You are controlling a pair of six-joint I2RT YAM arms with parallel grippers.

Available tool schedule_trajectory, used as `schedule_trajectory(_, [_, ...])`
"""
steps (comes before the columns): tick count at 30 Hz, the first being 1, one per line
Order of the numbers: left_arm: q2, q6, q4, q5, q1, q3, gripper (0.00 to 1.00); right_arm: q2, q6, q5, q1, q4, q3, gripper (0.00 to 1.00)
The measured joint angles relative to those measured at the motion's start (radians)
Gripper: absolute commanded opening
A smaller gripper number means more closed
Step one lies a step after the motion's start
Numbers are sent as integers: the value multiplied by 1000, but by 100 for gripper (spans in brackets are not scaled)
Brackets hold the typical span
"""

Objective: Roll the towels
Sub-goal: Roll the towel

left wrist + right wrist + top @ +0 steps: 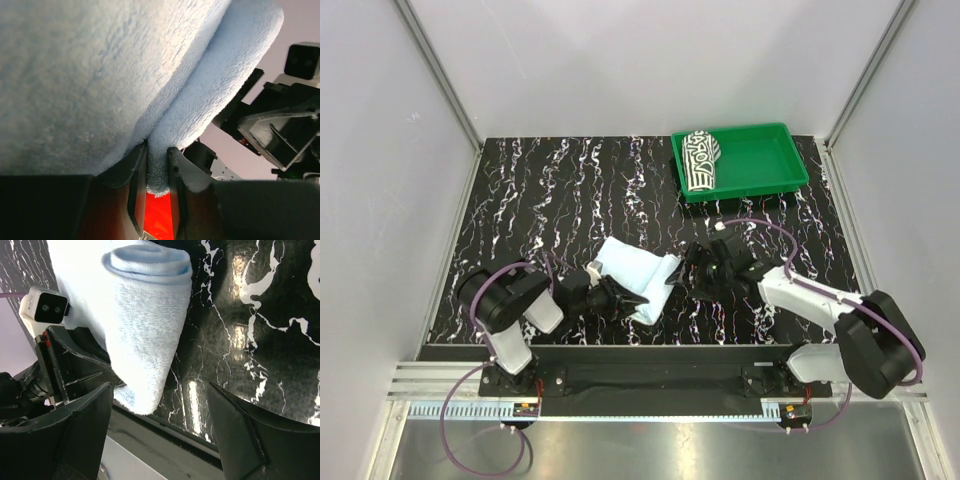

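The pale blue towel lies partly rolled on the black marbled table between the two arms. In the right wrist view its rolled part is a loose cylinder with the spiral end showing at the top. My left gripper is shut on a fold of the pale blue towel, and the cloth is pinched between both fingers. My right gripper stands open just right of the roll, its fingers wide apart with nothing between them. The striped towel lies rolled in the green tray.
The green tray sits at the far right of the table. The table's near edge and a metal rail run just below the towel. The left arm's wrist camera is close to the roll's left side. White walls enclose the table.
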Motion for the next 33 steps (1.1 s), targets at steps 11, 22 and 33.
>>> schedule_trajectory(11, [134, -32, 230, 36, 11, -5, 29, 187, 69, -8, 28, 282, -58, 79])
schedule_trajectory(22, [140, -33, 258, 51, 14, -2, 54, 279, 95, -5, 46, 402, -57, 28])
schedule_trajectory(33, [-332, 355, -581, -76, 12, 146, 72, 278, 36, 49, 60, 167, 63, 27])
